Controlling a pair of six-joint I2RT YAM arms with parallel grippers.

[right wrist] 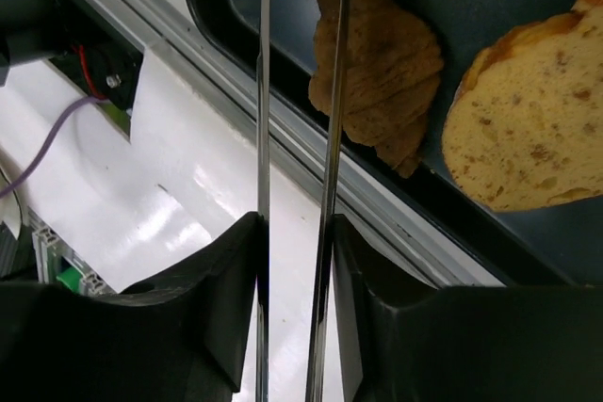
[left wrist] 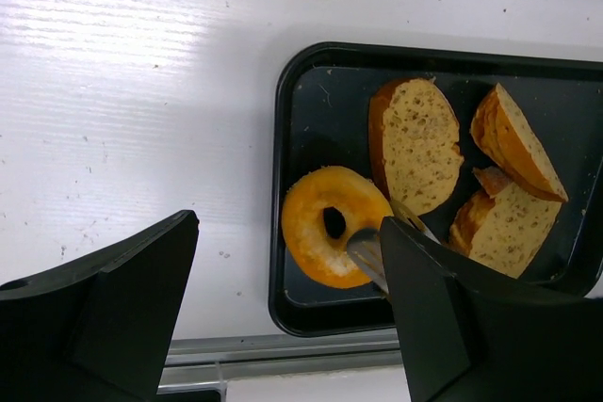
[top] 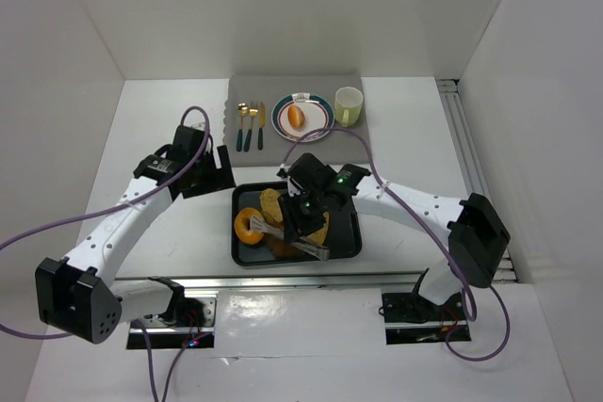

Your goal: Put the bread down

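left end effector [left wrist: 289, 221] spread, above counter [left wrist: 141, 91] at tray [left wrist: 311, 101] edge | right end effector [right wrist: 294, 317] pinching tongs [right wrist: 263, 91], tips at bagel [left wrist: 306, 233] | in tray: bagel, slices [left wrist: 415, 143], croissant [right wrist: 377, 72] | roll [top: 296, 117] on plate [top: 317, 104], beyond tray

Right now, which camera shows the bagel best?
Left wrist: the whole bagel ring shows on the tray, with a tongs tip at its edge. Top external shows it small. Right wrist catches only a sliver at the top edge.
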